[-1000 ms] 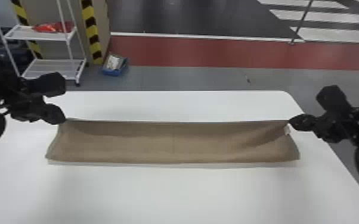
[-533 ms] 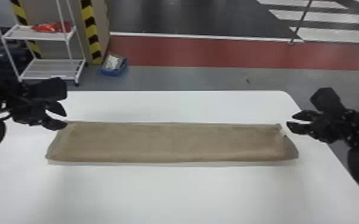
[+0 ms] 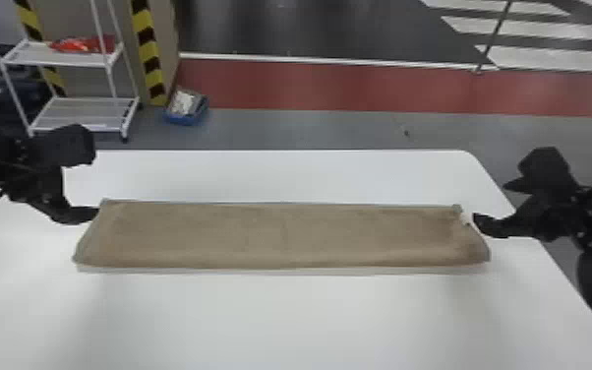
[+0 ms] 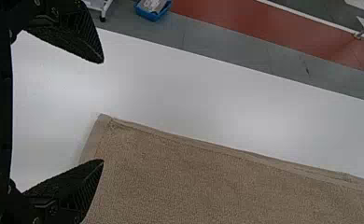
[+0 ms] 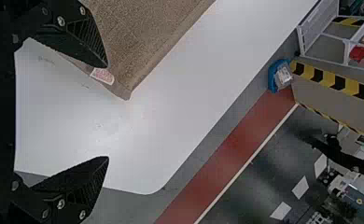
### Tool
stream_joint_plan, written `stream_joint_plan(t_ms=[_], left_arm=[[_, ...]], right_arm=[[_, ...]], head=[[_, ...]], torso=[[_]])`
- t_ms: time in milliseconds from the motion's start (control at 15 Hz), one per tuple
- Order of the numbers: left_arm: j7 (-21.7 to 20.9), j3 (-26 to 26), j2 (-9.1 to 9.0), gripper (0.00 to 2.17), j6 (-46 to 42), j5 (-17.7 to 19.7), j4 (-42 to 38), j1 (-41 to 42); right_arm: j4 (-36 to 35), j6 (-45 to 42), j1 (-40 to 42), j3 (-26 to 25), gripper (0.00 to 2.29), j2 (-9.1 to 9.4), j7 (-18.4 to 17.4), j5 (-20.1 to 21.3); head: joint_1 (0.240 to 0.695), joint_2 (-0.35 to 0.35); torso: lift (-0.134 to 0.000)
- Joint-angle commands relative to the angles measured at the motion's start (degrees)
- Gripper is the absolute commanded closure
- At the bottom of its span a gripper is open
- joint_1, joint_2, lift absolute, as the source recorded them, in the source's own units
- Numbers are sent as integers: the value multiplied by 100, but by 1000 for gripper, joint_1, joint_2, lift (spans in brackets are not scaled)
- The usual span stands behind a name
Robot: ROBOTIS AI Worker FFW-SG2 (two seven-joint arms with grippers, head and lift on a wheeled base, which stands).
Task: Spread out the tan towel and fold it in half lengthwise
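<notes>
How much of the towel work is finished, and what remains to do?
The lengthwise fold looks done: the tan towel lies as a long, narrow strip on the table. Nothing is in hand; the left gripper and right gripper are open beside its far corners. Probably only moving them away is left.

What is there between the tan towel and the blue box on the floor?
In the head view, from the tan towel towards the blue box, there is the far strip of the white table, then grey floor.
</notes>
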Motion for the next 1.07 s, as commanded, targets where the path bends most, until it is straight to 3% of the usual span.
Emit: stream_joint_plan(t_ms=[0, 1000], left_arm=[[-23, 80, 33, 80, 12, 47, -98, 113], [-146, 370, 341, 70, 12, 346, -564, 544]], right_arm=[[-93, 34, 68, -43, 117, -2, 0, -38], [-577, 526, 332, -87, 117, 209, 97, -30]], head=[[695, -105], [695, -76]], torso=[[-125], [-125]])
